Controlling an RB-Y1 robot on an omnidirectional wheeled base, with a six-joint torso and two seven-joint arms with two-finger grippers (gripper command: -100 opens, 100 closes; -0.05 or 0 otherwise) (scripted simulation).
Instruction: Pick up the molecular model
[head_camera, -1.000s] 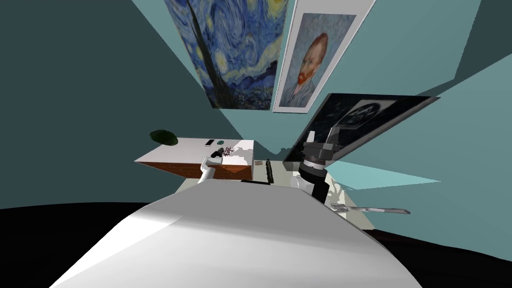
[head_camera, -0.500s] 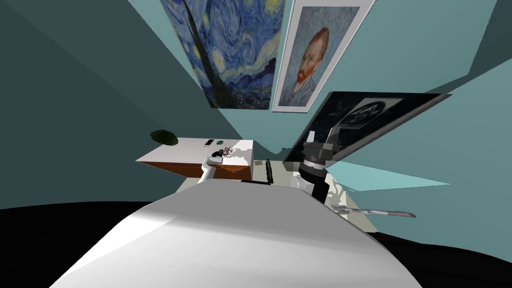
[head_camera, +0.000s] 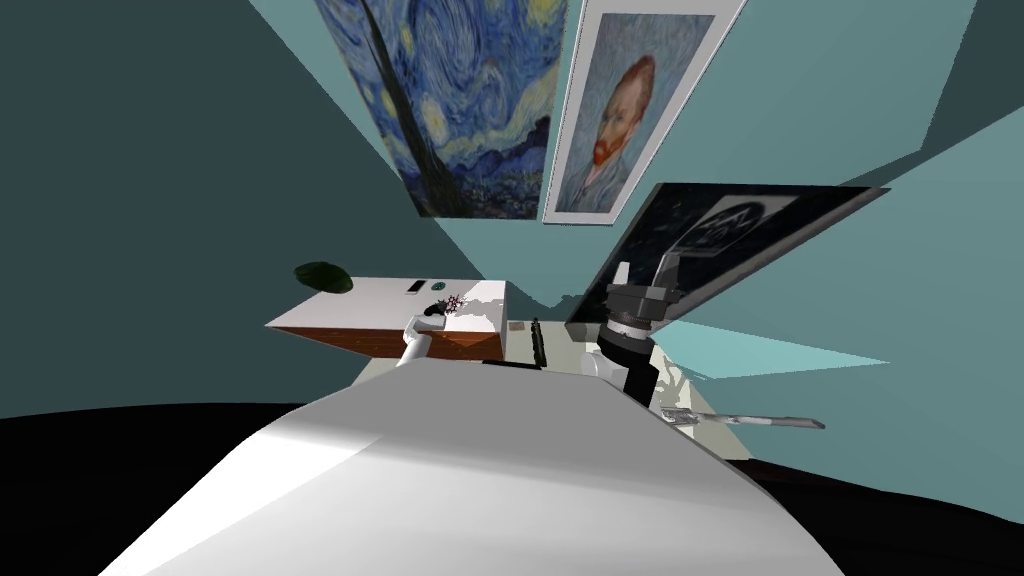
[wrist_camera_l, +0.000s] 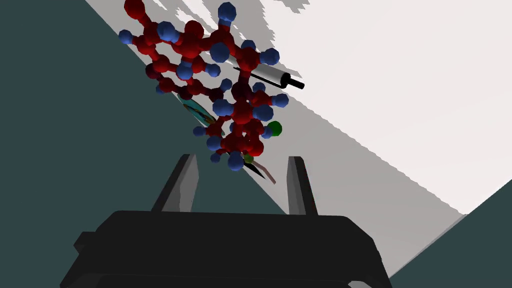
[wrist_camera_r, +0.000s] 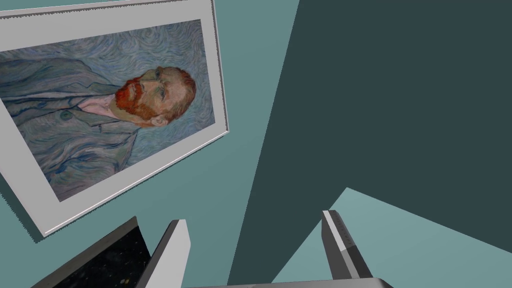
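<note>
The molecular model (wrist_camera_l: 215, 85), a cluster of red and blue balls with a few green ones, stands on the white table top (wrist_camera_l: 400, 100). In the head view the molecular model (head_camera: 455, 301) is small, near the table's right end. My left gripper (wrist_camera_l: 242, 172) is open just short of it. The model's lowest balls reach the level of the fingertips (wrist_camera_l: 186, 167), in the gap and untouched. In the head view the left gripper (head_camera: 437, 309) hangs beside the model. My right gripper (wrist_camera_r: 252, 235) is open and empty, and in the head view it (head_camera: 645, 272) is raised at my right.
A grey cylinder with a black tip (wrist_camera_l: 272, 77) lies on the table behind the model, and a flat teal thing (wrist_camera_l: 197, 111) beside it. The table (head_camera: 380, 300) also carries a small phone (head_camera: 416, 286) and a teal disc (head_camera: 437, 285). A dark framed picture (head_camera: 720, 240) leans at right.
The head view has swayed slightly, which is my own move. The left gripper and the model stay where they were.
</note>
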